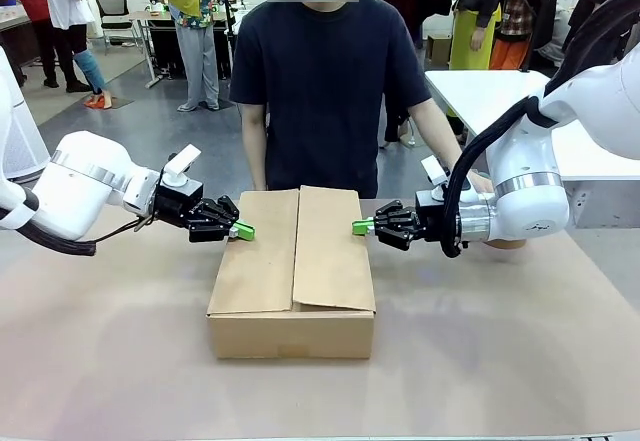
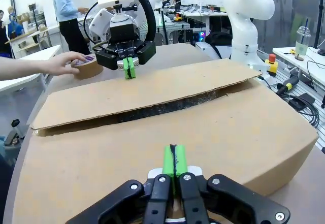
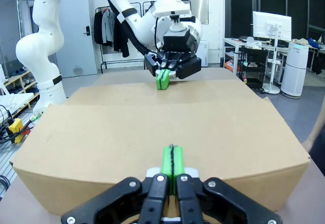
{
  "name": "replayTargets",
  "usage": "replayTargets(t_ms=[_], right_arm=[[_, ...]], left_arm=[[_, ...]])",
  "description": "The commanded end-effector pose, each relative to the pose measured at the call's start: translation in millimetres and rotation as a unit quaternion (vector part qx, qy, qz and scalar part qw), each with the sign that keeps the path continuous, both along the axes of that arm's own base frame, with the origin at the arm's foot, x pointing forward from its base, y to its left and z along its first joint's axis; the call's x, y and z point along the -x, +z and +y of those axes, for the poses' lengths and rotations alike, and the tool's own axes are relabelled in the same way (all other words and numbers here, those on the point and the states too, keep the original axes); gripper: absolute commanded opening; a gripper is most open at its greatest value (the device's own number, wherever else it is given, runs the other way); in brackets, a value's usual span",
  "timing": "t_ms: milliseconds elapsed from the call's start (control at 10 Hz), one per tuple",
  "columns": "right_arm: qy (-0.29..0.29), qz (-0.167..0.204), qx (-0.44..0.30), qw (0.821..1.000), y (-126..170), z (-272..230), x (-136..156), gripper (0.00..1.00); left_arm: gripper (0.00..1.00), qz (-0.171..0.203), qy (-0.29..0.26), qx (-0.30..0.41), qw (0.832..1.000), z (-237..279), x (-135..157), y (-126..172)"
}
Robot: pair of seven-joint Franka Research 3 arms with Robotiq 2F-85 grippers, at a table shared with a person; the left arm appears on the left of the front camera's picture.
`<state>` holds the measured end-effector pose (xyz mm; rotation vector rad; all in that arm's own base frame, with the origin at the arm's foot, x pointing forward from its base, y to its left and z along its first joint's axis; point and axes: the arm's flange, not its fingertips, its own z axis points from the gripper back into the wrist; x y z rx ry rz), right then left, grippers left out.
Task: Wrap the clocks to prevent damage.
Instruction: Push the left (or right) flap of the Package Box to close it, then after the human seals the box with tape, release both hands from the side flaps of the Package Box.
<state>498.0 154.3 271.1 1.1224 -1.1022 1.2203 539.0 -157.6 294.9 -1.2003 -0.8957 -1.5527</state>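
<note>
Two closed end effectors (image 1: 243,230) (image 1: 362,227) flank cardboard box (image 1: 262,273).

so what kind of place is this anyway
Most likely a robotics lab or workshop, not a home: white robot arms flank a cardboard box on a shared table, a desk monitor stands behind, and loose cables lie near a red stop button.

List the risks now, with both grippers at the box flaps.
Flaps of the cardboard box show no tape and a gap at the seam; they may spring up if the shut left gripper or right gripper slips.
The person's hand on the tape roll sits near the right arm; reaching in risks contact.
</note>
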Motion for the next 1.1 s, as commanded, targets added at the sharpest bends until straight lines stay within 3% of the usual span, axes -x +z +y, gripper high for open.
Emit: replayTargets(t_ms=[0,1000], right_arm=[[-0.007,0.002,0.001,1.000,-4.6,1.5,3.6,0.01],[-0.007,0.002,0.001,1.000,-4.6,1.5,3.6,0.01]], left_arm=[[0.00,-0.003,0.001,-0.002,1.000,-0.2,-0.4,-1.4],[0.00,-0.003,0.001,-0.002,1.000,-0.2,-0.4,-1.4]])
